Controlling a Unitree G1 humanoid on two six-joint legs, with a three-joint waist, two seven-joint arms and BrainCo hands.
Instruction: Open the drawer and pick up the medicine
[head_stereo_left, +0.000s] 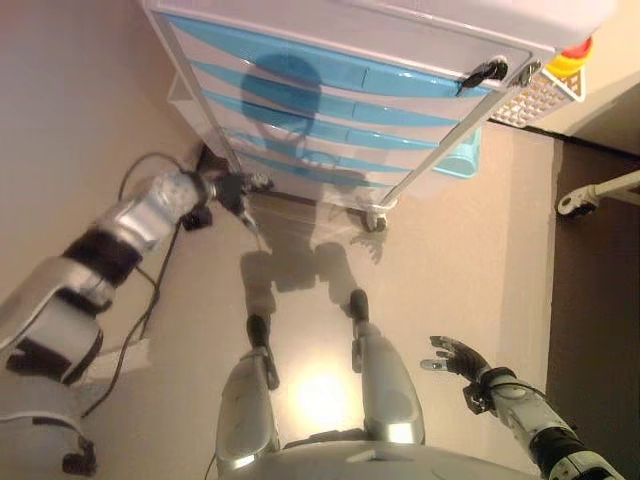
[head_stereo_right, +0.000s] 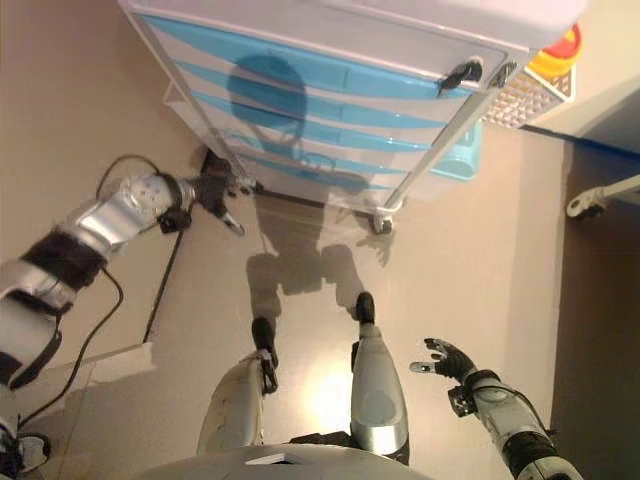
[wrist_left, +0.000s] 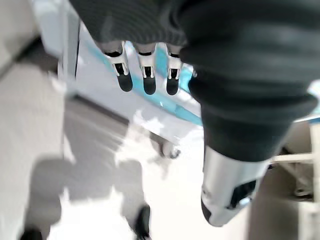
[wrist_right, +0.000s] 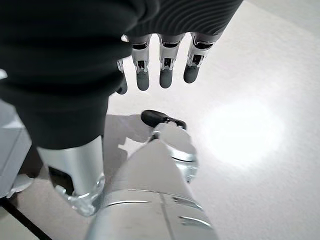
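The left hand (head_stereo_left: 232, 190), fingers relaxed and empty, reaches just short of the cart's (head_stereo_left: 420, 40) lowest drawers (head_stereo_left: 330, 115); all are closed, so no medicine shows. Drawer fronts look smooth plastic, best hooked at a lip. The right hand (head_stereo_left: 458, 356) hangs spread over bare floor (head_stereo_left: 470, 250), well apart.

No text, label or number can be read on the drawer unit (head_stereo_left: 360, 90) (its blue fronts are plain) or on the floor (head_stereo_left: 470, 260).
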